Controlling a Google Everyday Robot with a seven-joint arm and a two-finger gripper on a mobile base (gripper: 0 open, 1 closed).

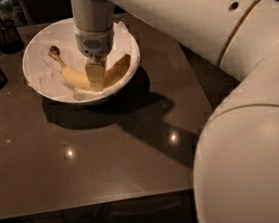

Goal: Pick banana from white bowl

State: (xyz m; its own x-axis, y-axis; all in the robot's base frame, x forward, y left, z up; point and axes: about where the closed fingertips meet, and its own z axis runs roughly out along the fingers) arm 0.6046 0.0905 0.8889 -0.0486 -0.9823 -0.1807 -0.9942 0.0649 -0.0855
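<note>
Item: white bowl (31,78), wide and round with sloping sides. It stands on the far left part of a dark, glossy surface (101,173) and is lined with crumpled white paper (42,74).

Item: banana (75,78), single, curved, pale yellow. It is held in the hand, being lifted off the paper inside the white bowl. Its brown stem tip points up and to the left, towards the far rim. The other end is near the right wall of the bowl. Its middle is hidden behind the hand.

Item: hand (96,81), pale cream. It hangs straight down from a grey-grilled wrist into the bowl, with its lower end at the middle of the banana. It is clenched on the fruit.

Item: arm (184,15), thick and cream-coloured. It reaches from the large rounded body at near right, across the top, to above the bowl.

Item: dark containers (3,29), grouped at the far left corner of the surface, just beside the bowl. Their contents are unclear.

Item: two small glints of light on the surface, near the bowl's shadow.
</note>
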